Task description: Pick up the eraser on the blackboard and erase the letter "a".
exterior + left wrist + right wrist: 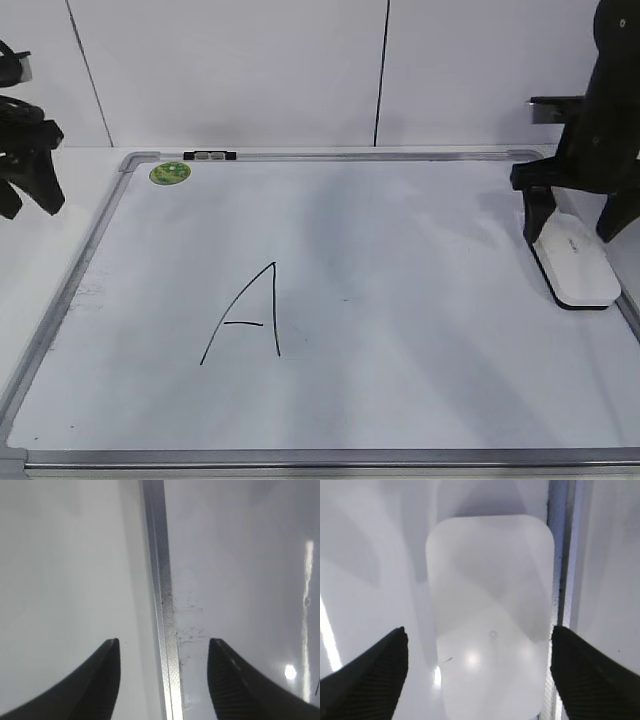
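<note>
The blackboard is a large white board with a grey metal frame, lying flat. The white eraser lies on it at its right edge, next to the frame. My right gripper is open, one finger on each side of the eraser's far end, not closed on it. In the right wrist view the eraser lies between the open jaws. My left gripper is open and empty, above the board's left frame rail. A tall capital "A" is drawn left of centre. No small letter "a" is in view.
A round green sticker sits in the board's far left corner, with a small black and grey clip on the far rail. A white wall stands right behind the board. The right frame rail runs next to the eraser.
</note>
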{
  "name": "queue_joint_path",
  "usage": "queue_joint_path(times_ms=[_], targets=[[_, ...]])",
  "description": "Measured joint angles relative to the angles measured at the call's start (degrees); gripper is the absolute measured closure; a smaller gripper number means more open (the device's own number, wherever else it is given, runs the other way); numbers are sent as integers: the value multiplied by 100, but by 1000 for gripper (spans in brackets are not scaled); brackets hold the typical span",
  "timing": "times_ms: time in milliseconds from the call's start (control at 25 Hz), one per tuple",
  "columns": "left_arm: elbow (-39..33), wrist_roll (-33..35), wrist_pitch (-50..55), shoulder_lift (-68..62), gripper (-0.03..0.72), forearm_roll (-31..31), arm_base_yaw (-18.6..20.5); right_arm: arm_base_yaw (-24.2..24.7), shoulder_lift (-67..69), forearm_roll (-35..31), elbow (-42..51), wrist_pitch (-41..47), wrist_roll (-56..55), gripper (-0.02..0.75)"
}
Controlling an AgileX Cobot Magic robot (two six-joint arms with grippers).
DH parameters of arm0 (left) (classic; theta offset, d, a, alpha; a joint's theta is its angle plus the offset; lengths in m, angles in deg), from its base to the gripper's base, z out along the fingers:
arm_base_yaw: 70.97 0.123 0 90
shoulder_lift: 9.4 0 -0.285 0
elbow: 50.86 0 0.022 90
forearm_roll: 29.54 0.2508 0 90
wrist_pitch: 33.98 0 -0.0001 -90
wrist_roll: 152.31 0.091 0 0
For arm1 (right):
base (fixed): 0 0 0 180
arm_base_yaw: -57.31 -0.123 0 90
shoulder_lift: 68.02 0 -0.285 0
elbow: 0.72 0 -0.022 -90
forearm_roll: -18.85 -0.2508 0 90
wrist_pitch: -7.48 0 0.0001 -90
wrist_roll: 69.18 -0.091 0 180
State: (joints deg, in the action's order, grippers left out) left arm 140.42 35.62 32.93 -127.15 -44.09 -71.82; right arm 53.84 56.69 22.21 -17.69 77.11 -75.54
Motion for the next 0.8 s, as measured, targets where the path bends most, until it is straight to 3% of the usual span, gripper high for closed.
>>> queue_joint_path(times_ms=[800], targets=[[9,-275,388,2346,141,62,0,0,-2798,-91,-10,135,-28,76]])
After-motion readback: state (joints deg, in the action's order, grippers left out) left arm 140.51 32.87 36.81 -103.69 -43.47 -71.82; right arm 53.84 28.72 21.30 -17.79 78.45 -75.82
